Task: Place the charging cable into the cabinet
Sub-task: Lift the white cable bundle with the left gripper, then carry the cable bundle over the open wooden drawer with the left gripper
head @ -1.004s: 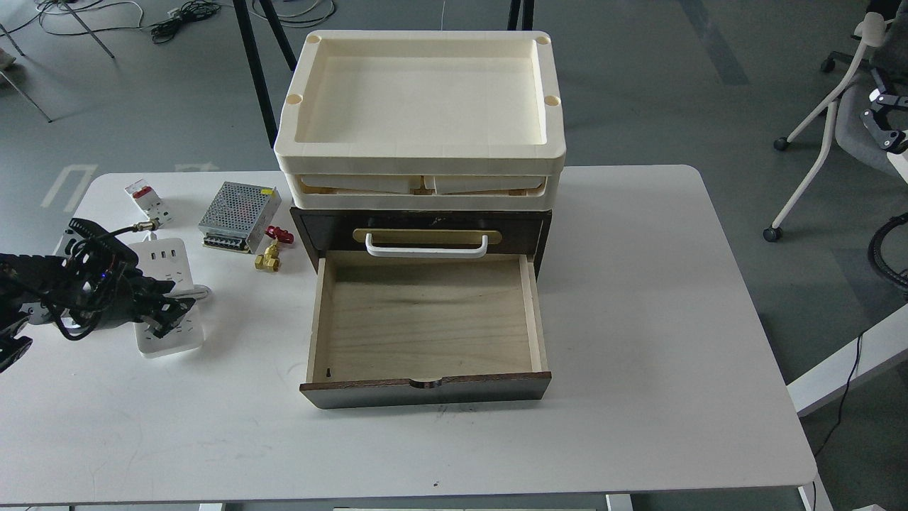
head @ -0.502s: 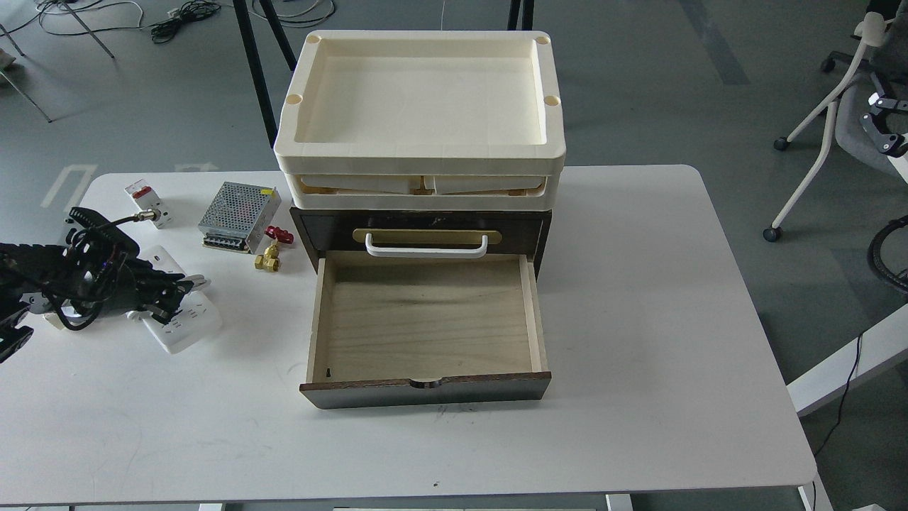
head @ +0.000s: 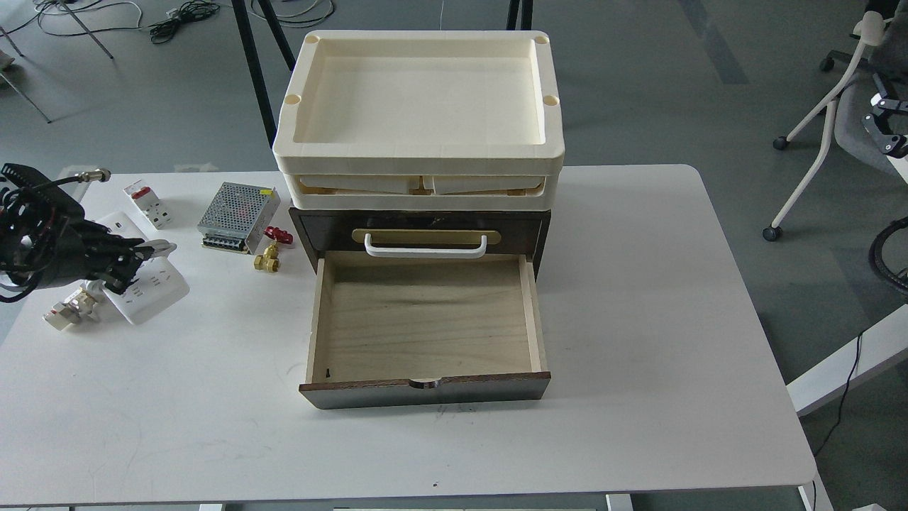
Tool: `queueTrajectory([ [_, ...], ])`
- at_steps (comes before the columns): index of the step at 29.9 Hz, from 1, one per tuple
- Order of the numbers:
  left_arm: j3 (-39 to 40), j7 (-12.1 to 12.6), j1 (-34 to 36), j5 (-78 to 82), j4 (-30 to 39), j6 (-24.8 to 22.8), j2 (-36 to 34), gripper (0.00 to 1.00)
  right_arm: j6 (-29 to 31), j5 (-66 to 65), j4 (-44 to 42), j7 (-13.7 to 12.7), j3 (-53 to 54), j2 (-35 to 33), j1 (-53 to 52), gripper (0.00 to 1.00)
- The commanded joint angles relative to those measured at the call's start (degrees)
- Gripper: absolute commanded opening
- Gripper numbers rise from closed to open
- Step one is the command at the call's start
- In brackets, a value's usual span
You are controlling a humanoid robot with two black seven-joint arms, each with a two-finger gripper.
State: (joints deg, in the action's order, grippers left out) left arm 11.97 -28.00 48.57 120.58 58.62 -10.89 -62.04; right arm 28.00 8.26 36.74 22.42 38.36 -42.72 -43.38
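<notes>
One left hand (head: 135,259) is over the charging cable (head: 145,287), its grip unclear.

A white table (head: 638,298) with rounded corners fills the view, standing on a smooth grey floor (head: 638,85). Black cables (head: 177,13) lie tangled on the floor at the far left, and a white-framed wheeled chair (head: 823,121) sits at the right.

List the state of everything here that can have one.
charging cable: cord coiled, under the left tool, unclear whether lifted or held
left tool: over the cable, grip unclear
drawer: pulled open, empty
cream trays: stacked on the cabinet, top one empty
</notes>
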Motion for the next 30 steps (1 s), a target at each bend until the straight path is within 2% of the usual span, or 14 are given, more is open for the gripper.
queueTrajectory([
  [1, 0.07, 0.0, 0.03, -5.95, 8.68, -0.71, -7.02, 0.0, 0.0, 0.0, 0.0, 0.08, 0.14, 0.01, 0.05, 1.0],
  [5, 0.16, 0.0, 0.03, -14.47, 16.77, -1.94, -13.53, 0.0, 0.0, 0.0, 0.0, 0.08, 0.49, 0.18, 0.23, 1.0],
  [9, 0.34, 0.0, 0.47, -23.18, 25.12, -6.68, -18.98, 0.0, 0.0, 0.0, -0.26, 0.08, 0.49, 0.36, 0.4, 1.0],
  [14, 0.42, 0.0, 0.47, -31.17, 32.51, -9.5, -20.58, 0.0, 0.0, 0.0, -1.14, 0.08, 0.58, 0.54, 0.75, 1.0],
  [19, 0.42, 0.0, 0.47, -38.57, 36.56, -11.69, -18.04, 0.0, 0.0, 0.0, -1.85, 0.08, 0.58, 0.36, 1.1, 1.0],
  [26, 1.74, 0.0, 0.82, -49.38, 37.44, -13.81, -10.92, 0.0, 0.0, 0.0, -1.93, 0.08, 0.58, 0.1, 1.54, 1.0],
  [30, 1.74, 0.0, 0.38, -50.79, 37.44, -13.1, -5.74, 0.0, 0.0, 0.0, -1.85, 0.08, 0.58, 0.18, 2.16, 1.0],
])
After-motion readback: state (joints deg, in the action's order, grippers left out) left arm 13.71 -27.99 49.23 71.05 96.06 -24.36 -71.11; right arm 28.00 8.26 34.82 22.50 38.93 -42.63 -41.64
